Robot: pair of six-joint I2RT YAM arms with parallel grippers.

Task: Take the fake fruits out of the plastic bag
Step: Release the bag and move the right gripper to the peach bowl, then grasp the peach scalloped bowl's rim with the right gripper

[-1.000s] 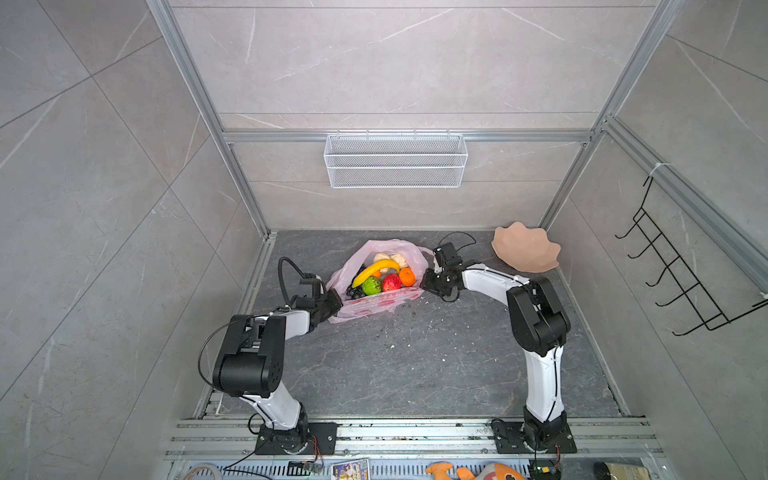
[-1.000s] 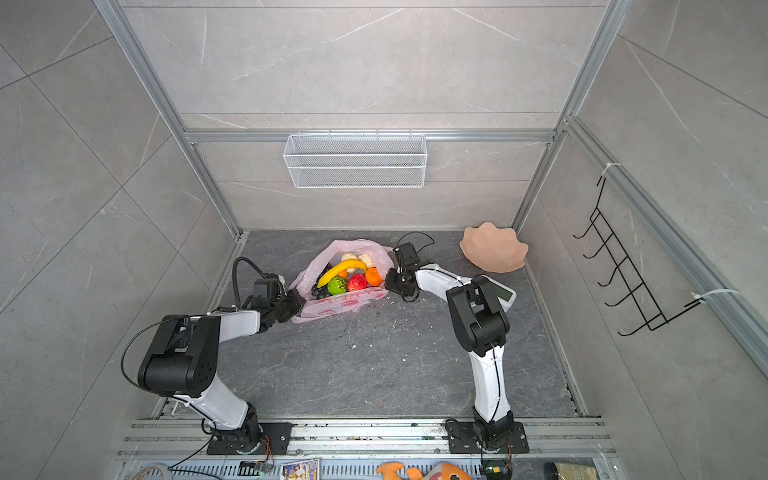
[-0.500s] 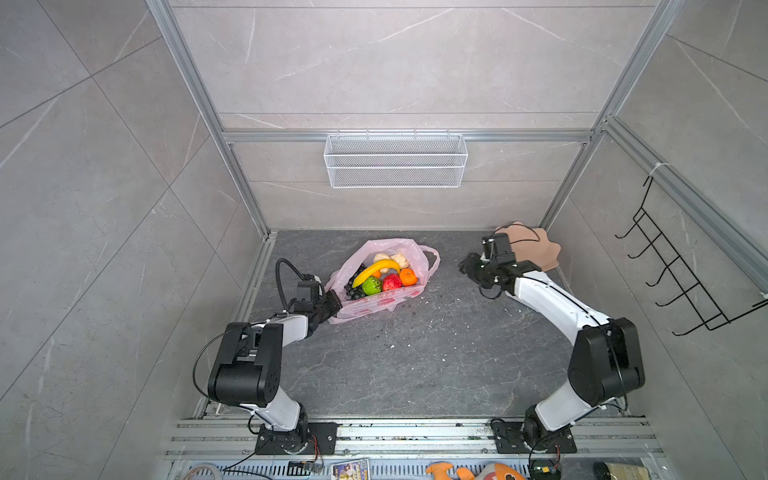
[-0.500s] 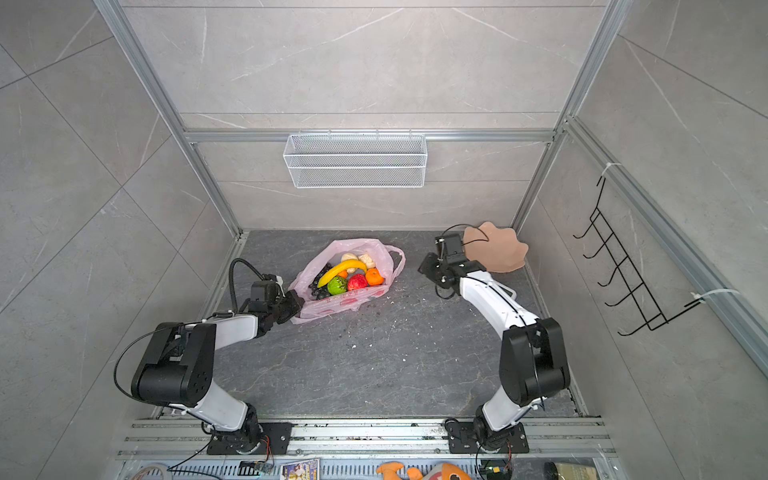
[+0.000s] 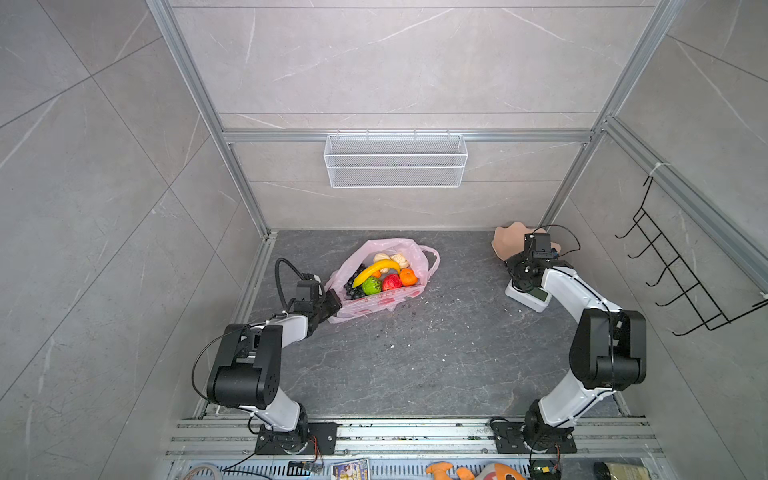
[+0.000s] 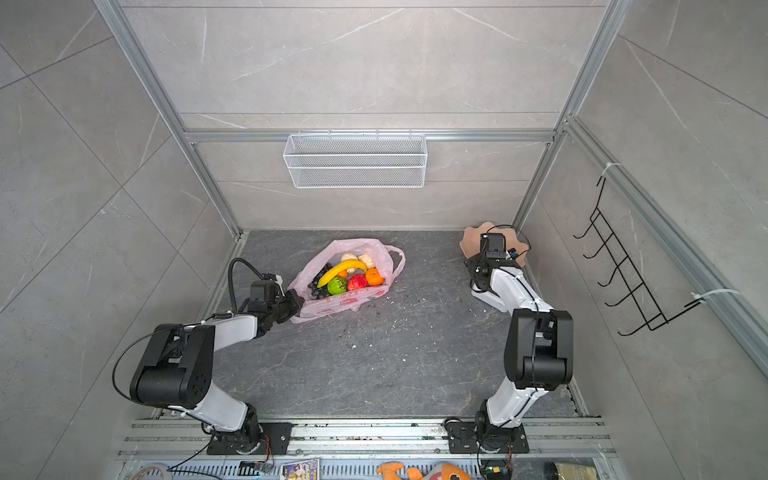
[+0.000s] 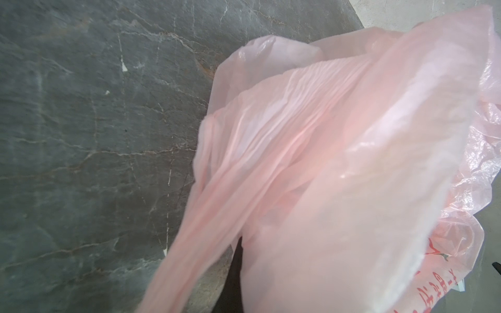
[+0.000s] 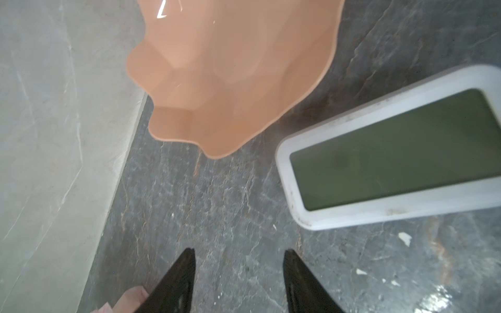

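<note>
With the left claw (image 5: 332,301) pinched shut on the plastic bag's (image 5: 374,305) edge and the fake fruits (image 5: 390,281) heaped inside it on the tabletop (image 5: 415,353), the right claw (image 8: 239,252) hung open and empty near the peach dish (image 8: 238,67), so the next move probably called for reaching across into the bag's mouth.

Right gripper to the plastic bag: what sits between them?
Grey floor lies between the right gripper and the plastic bag; both top views show that stretch with crumbs on it.
</note>
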